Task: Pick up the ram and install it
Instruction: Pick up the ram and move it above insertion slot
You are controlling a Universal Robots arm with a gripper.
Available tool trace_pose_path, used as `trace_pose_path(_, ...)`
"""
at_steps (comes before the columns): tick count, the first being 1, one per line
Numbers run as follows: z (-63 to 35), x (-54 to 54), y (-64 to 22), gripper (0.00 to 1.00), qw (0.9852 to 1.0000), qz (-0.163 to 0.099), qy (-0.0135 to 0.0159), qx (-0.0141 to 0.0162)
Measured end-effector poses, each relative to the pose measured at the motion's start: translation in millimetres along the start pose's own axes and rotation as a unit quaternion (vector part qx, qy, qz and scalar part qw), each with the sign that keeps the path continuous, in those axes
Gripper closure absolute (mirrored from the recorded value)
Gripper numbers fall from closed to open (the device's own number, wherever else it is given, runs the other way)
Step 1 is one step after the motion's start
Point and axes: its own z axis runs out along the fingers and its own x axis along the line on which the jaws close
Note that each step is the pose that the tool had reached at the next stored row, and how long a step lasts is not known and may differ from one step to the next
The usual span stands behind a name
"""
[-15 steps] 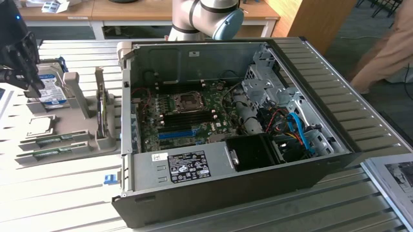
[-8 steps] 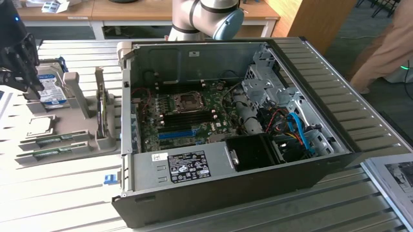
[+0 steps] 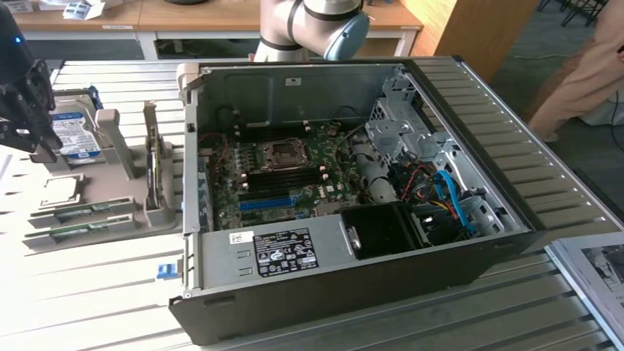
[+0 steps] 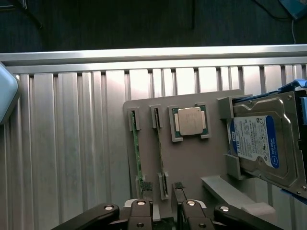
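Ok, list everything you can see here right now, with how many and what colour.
ram: two, green, on edge side by side in the holder
holder: one, grey, on the table
CPU: one, silver, in the holder beside the ram
hard drive: one, silver, blue-white label, propped at the holder's end
case: one, black, open, mid-table, motherboard inside
person: one, beige clothing, exterior view's right
arm: one, grey, behind the case
gripper: one, black, open, empty, over the holder near the ram
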Motion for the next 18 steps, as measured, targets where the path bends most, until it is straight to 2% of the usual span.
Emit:
trace_pose_path(9,0.3,0.5,0.0,0.71,1.0,0.0,0.0,0.0)
trace_pose_path(18,4.9,0.7,-0.3,0.71,1.0,0.0,0.0,0.0)
